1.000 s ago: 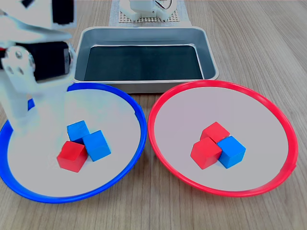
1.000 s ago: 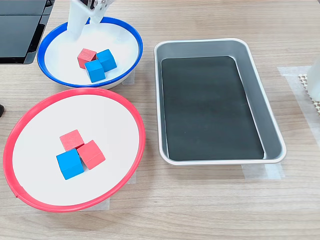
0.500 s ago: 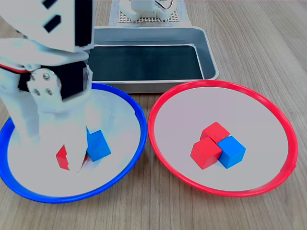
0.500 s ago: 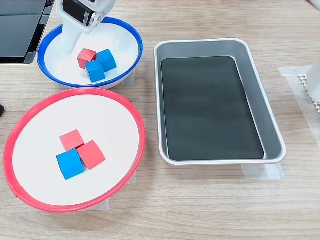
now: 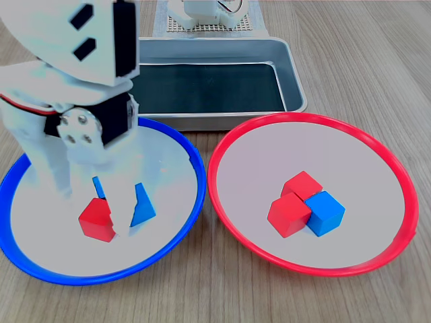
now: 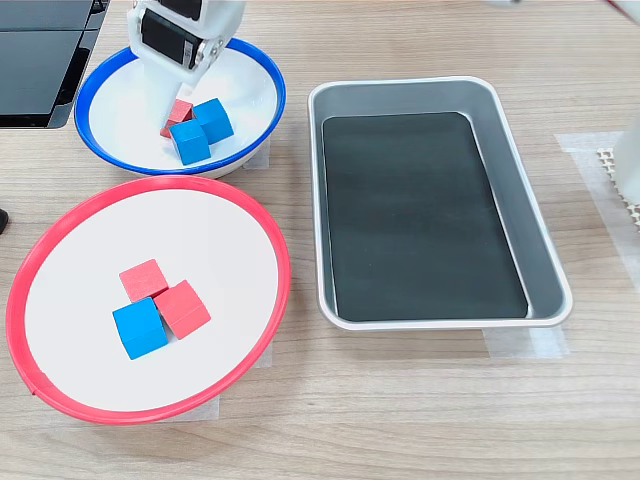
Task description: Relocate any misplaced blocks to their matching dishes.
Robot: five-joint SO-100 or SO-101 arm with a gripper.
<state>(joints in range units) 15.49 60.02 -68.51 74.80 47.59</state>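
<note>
— Blue-rimmed plate (image 5: 176, 138), that is where we find the white gripper (image 5: 113, 219) in the first exterior view, low over the block cluster. In the second exterior view the same plate (image 6: 262, 70) sits at the top left with the gripper (image 6: 172, 105) reaching down into it.

— And the jaws, how do we read them?

— We see them parted, one finger (image 5: 57, 171) on the first exterior view's left of the red cube (image 5: 96, 219), the other finger (image 5: 121, 208) coming down between that red cube and the blue cubes. So they stand either side of the red cube; whether they press it, we cannot tell.

— Which blocks lie in that plate?

— One red cube and two blue ones: in the second exterior view the red cube (image 6: 181, 110) touches the nearer blue cube (image 6: 190, 142) and the farther blue cube (image 6: 213, 120).

— The other plate?

— The red-rimmed plate (image 5: 377, 151) holds two red cubes (image 5: 289, 214) (image 5: 302, 184) and one blue cube (image 5: 324, 212), all touching. Behind both plates in the first exterior view stands the metal tray (image 5: 293, 74) with its dark bottom.
</note>
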